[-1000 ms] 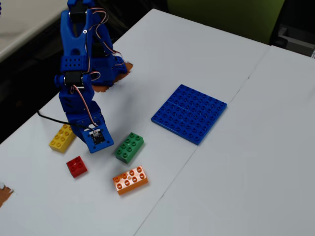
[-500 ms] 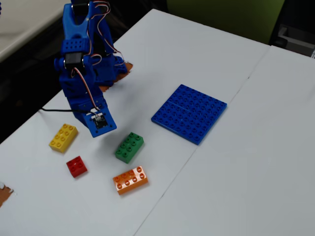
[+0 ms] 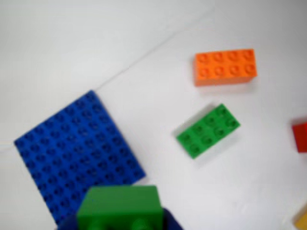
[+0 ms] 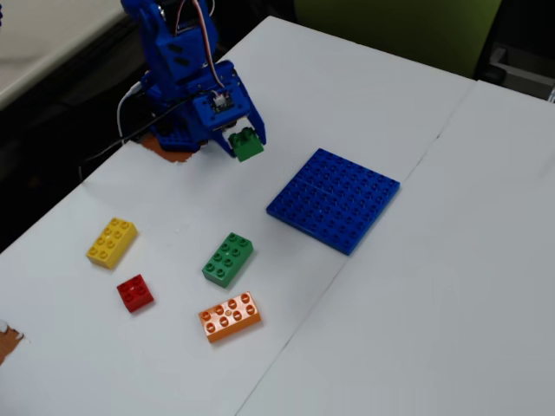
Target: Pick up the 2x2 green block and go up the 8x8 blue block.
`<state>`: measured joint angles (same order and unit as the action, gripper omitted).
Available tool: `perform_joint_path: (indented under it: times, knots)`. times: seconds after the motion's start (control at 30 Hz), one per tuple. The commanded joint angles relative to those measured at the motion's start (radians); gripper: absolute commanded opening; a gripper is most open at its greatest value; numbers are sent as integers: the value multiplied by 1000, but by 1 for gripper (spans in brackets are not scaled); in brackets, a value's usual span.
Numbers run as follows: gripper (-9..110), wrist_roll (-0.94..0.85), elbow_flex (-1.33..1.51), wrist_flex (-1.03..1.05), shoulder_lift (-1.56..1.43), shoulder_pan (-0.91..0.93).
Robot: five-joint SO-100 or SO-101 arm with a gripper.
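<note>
My blue gripper [image 4: 245, 140] is shut on the 2x2 green block [image 4: 250, 147] and holds it in the air above the table's back left part, left of the 8x8 blue block [image 4: 334, 199]. In the wrist view the 2x2 green block [image 3: 119, 203] fills the bottom edge between the dark jaws of the gripper [image 3: 120, 218]. The 8x8 blue block [image 3: 76, 151] lies flat just beyond it and partly under it. The plate has nothing on it.
On the white table lie a longer green brick [image 4: 228, 259] [image 3: 207, 130], an orange brick [image 4: 230, 316] [image 3: 225, 66], a red brick [image 4: 135, 293] [image 3: 301, 137] and a yellow brick [image 4: 111, 242]. A seam between two tabletops [image 4: 364, 234] runs past the plate.
The arm has risen from low beside the yellow brick and swung toward the back right. The small green block now shows in its jaws, lifted off the table.
</note>
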<state>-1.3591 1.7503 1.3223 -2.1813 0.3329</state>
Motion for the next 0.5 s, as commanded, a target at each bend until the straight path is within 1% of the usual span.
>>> perform_joint_path:
  times: [0.0,0.1,0.27,0.4,0.43,0.47]
  knots:
    - [10,-9,-55,-32,-84,-109]
    - [9,-6,-55,-101,-153,-196]
    - [9,-37,-55,-207,-279,-258]
    - [9,-54,-57,-334,-313,-301]
    - [9,-54,-91,-342,-305,-308]
    - [9,-69,-189,-282,-253,-319]
